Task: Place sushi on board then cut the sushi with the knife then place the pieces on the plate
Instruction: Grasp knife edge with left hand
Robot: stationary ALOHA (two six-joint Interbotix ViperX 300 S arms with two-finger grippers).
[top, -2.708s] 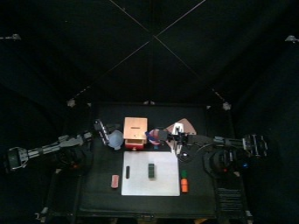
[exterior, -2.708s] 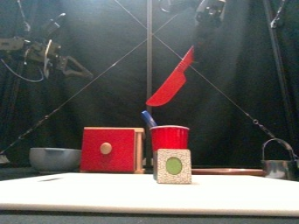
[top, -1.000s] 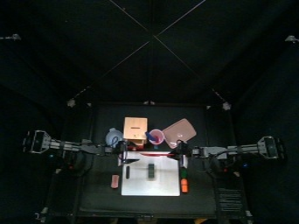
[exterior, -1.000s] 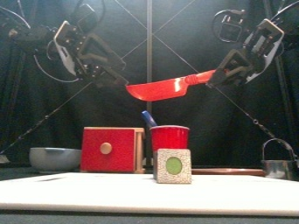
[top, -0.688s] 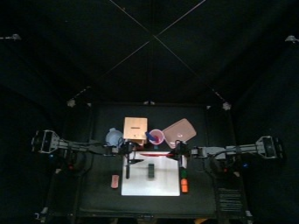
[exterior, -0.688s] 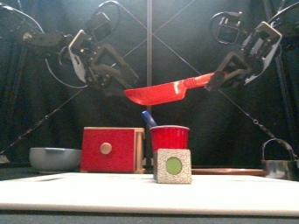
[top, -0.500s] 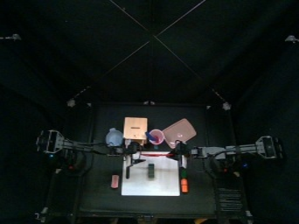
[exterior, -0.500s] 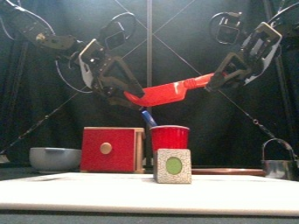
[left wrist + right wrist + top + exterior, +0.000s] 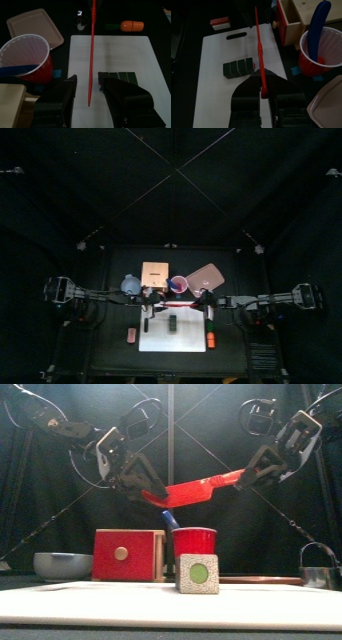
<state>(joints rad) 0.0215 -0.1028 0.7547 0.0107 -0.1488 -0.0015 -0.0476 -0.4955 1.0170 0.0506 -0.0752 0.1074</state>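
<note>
We see both arms reaching in above the middle of the table, with the red knife (image 9: 201,487) spanning between them, roughly level and handle end higher on the right. The right gripper (image 9: 249,476) is clamped on the knife handle. The left gripper (image 9: 88,79) has its jaws spread, one on each side of the blade tip and clear of it.

The white cutting board (image 9: 187,340) lies near-centre. The wooden box (image 9: 130,554), red drawer front facing us, sits just beyond the board's far-left corner. The pink tray (image 9: 205,276) lies beyond its far-right corner. The blue-grey bowl (image 9: 63,565) is left of the box. The red cup (image 9: 197,541) stands just right of the box, with the blue knife (image 9: 170,518) leaning out of it. The metal cutter (image 9: 318,572) is far right.

The sushi roll (image 9: 198,572) is on the board below the knife, blocks all together. An orange toy (image 9: 132,25) lies off the board's right edge and a striped toy (image 9: 219,21) off its left edge.
</note>
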